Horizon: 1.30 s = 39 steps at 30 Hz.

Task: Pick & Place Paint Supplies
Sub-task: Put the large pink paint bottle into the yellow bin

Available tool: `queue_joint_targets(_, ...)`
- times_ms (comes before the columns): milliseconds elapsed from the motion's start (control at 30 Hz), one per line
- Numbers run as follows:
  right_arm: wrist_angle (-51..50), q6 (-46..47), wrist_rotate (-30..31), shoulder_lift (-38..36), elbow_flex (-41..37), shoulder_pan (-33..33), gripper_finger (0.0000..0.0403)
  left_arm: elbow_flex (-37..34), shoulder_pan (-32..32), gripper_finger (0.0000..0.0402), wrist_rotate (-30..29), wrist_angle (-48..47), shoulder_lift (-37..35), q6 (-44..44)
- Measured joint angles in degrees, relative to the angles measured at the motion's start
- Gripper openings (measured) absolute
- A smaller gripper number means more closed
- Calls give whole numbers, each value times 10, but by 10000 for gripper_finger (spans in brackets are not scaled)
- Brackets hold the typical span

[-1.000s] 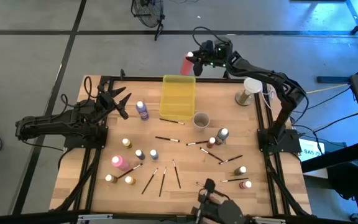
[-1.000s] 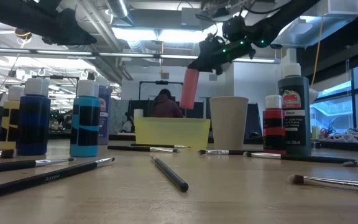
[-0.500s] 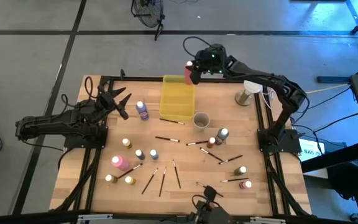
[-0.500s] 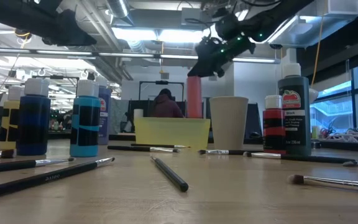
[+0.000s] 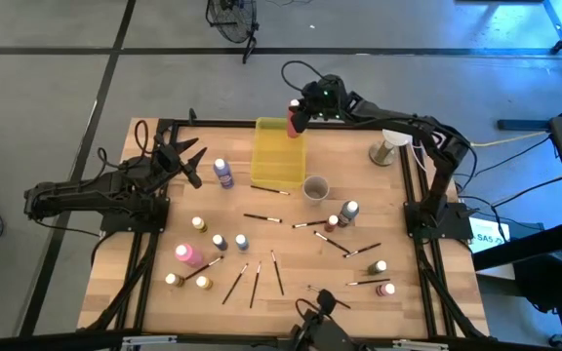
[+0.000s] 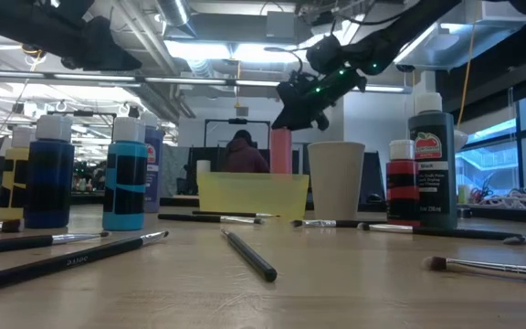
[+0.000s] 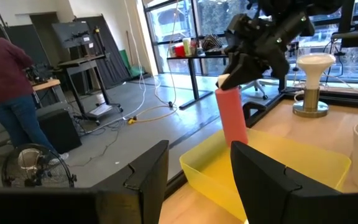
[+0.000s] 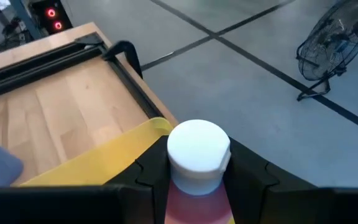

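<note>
The step in hand is judged to be placement: a pink bottle (image 5: 293, 118) is held upright by the right gripper (image 5: 303, 109) over the far corner of the yellow tray (image 5: 279, 156), at upper centre of the high view. In the right wrist view the white cap (image 8: 198, 145) is seen pinched between the two dark fingers (image 8: 151, 169), with the tray's edge directly beneath. In the low view the bottle's lower part is hidden behind the tray's near wall, so whether its base rests on the tray floor cannot be told.

The left gripper (image 5: 185, 156) is parked at the left of the high view, just beside a purple bottle (image 5: 222, 173); its fingers are spread and nothing is held.

The remaining supplies are not yet moved — small bottles (image 5: 220, 241) and thin brushes (image 5: 255, 283) are scattered across the lower half of the table (image 5: 154, 244), and a cream cup (image 5: 314, 187) stands just below the tray's lower right corner.

The next move calls for the bottle to be lowered until supported, then for the fingers to be parted and the arm raised straight up — a sideways withdrawal could tip the bottle.
</note>
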Motion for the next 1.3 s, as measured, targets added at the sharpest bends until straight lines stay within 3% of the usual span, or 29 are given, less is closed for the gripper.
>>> queue_joint_targets(1300,144,-50,12,92,0,31,119,0,0,168,2,-13,0,-9)
